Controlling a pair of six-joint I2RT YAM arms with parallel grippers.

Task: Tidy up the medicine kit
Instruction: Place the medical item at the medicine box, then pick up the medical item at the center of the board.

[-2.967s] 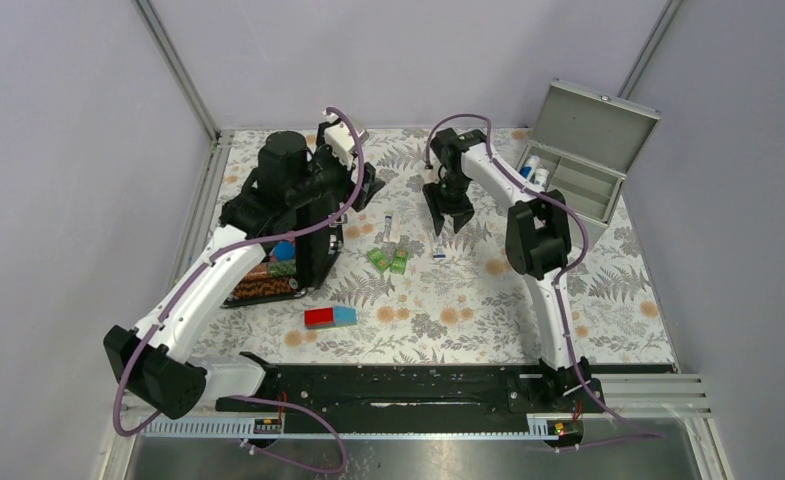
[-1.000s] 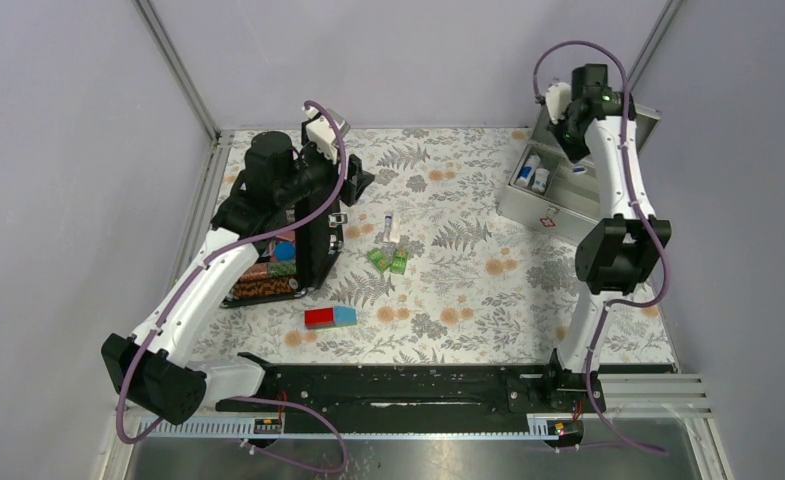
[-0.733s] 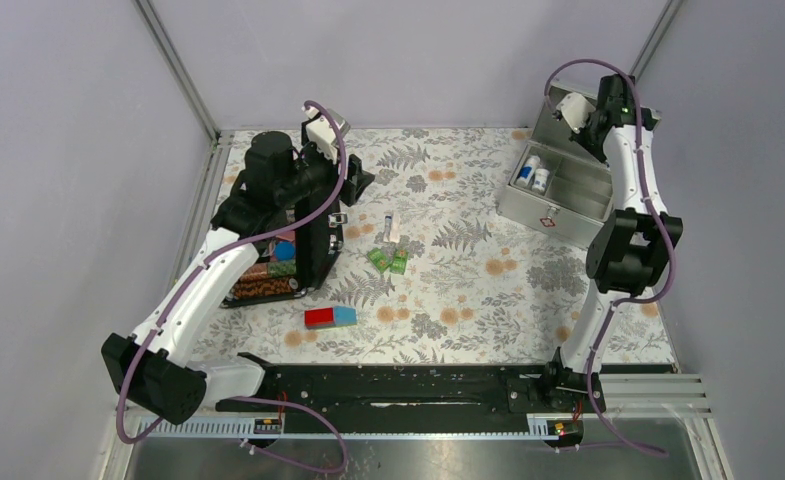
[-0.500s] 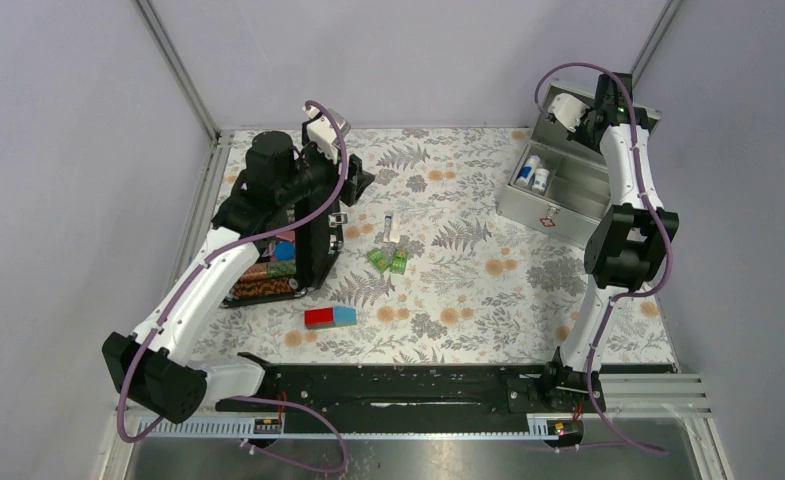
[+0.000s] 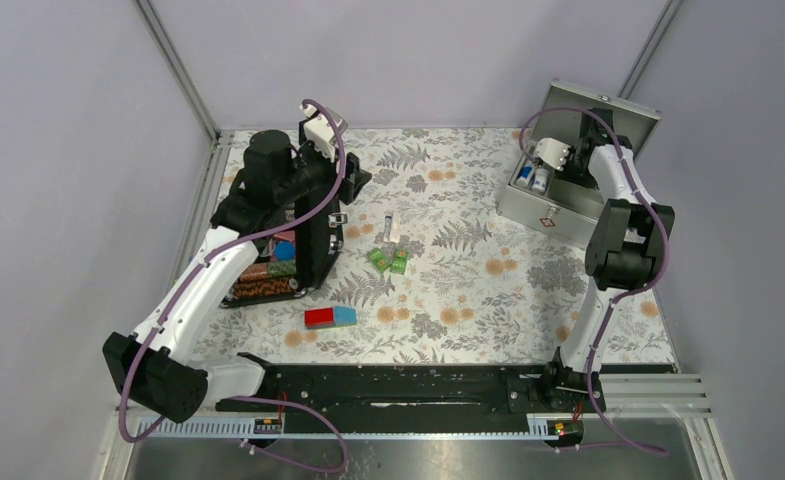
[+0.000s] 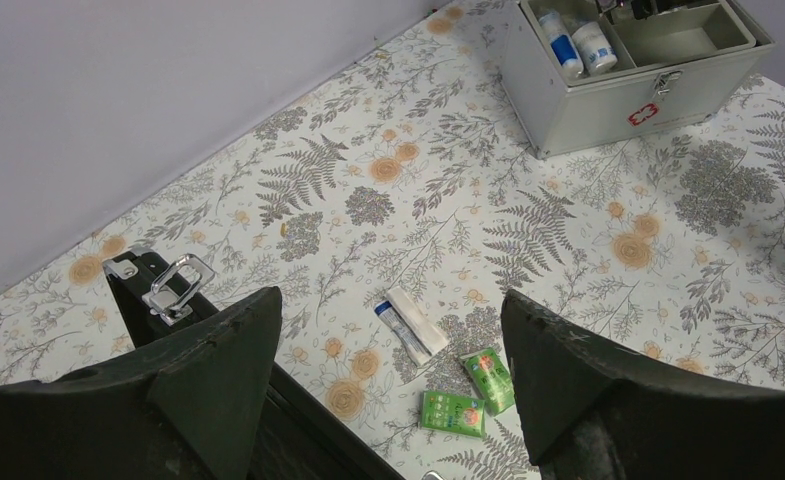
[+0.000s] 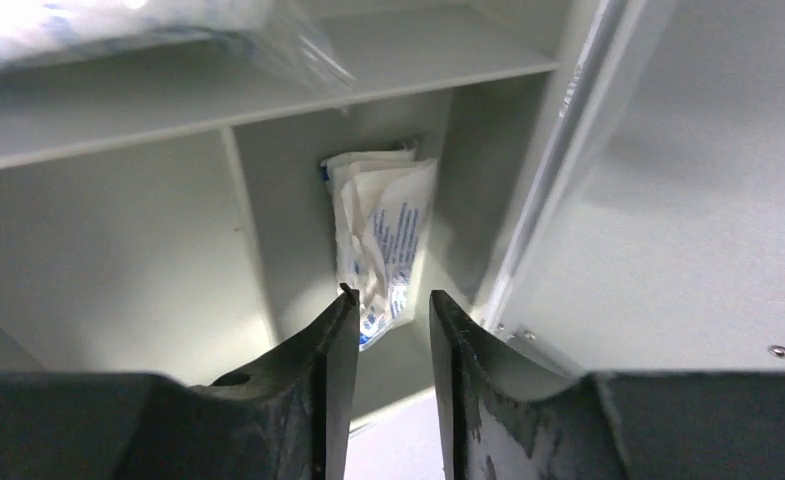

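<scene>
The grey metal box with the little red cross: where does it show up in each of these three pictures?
Top external: the medicine kit sits at the far right of the table, lid open.
Left wrist: top right corner, open, bottles inside.
Right wrist: only its inside fills the picture, a white packet in one compartment.
Shared landmark: the red cross, though the right wrist view misses it.

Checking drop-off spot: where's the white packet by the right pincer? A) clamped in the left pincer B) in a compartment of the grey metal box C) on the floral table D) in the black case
B: the right wrist view shows the white packet lying inside a walled compartment of the grey metal box, just beyond the right pincer.
</scene>
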